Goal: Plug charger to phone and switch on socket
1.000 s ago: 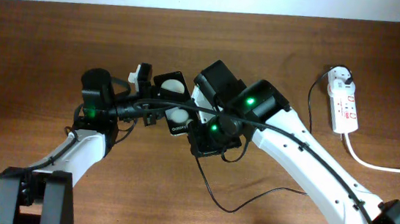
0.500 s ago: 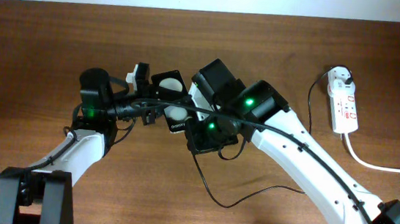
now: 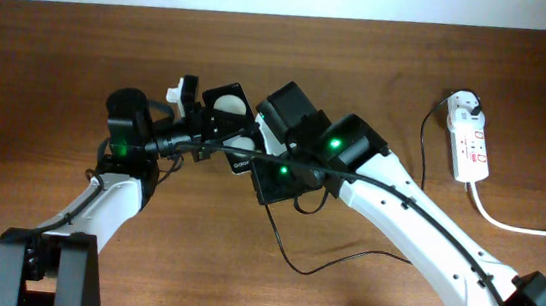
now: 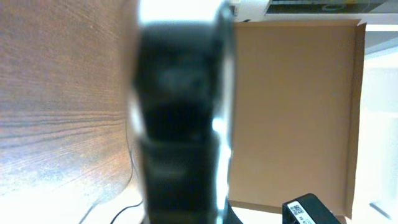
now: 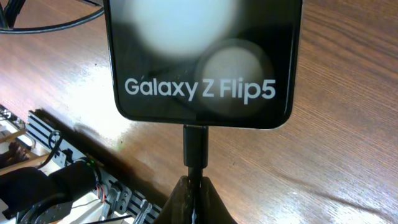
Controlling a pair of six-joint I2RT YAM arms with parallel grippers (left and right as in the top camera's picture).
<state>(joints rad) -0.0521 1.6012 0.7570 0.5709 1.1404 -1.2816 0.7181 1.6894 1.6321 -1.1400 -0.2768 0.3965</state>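
Observation:
The phone (image 3: 226, 103) is a black slab with white round reflections, held above the table left of centre. My left gripper (image 3: 206, 116) is shut on it; in the left wrist view it is a blurred dark bar (image 4: 180, 112) edge-on between the jaws. In the right wrist view its face (image 5: 199, 56) reads "Galaxy Z Flip5". The charger's black connector (image 5: 194, 146) sits in the phone's bottom port. My right gripper (image 5: 194, 182) is shut on the cable just behind the connector. The thin cable (image 3: 288, 255) loops over the table to the black plug (image 3: 467, 104) in the socket (image 3: 471, 147).
The socket's thick white cord (image 3: 522, 227) runs off to the right edge. A brown cardboard panel (image 4: 292, 112) and a black box with a QR label (image 4: 311, 211) show in the left wrist view. Black cables (image 5: 43, 22) and a metal rail (image 5: 56, 162) lie at left.
Both grippers and the phone have shifted slightly up and to the left together. The cable's slack loop has been drawn left with them.

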